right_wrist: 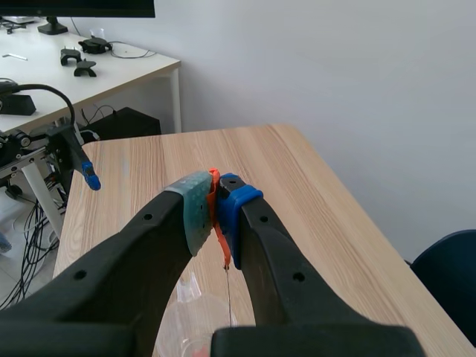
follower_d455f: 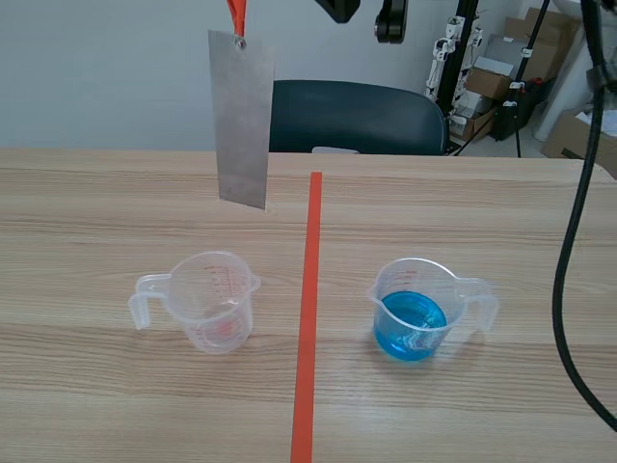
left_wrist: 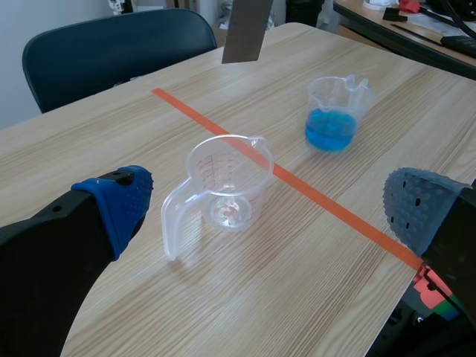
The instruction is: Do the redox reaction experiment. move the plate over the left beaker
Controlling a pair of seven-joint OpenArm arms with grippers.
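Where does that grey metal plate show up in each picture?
Scene view: the plate hangs behind the empty beaker, left of the tape line.
Left wrist view: only its lower end, beyond that beaker.
Right wrist view: a thin edge-on line under the orange strap pinched in the jaws.
Shared landmark: the empty beaker, below the jaws in the right wrist view.

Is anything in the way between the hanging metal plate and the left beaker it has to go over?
Nothing visible. The plate hangs by its orange strap from the right claw, in open air beyond the left beaker, whose mouth is uncovered. The blue-liquid beaker stands off to the side.
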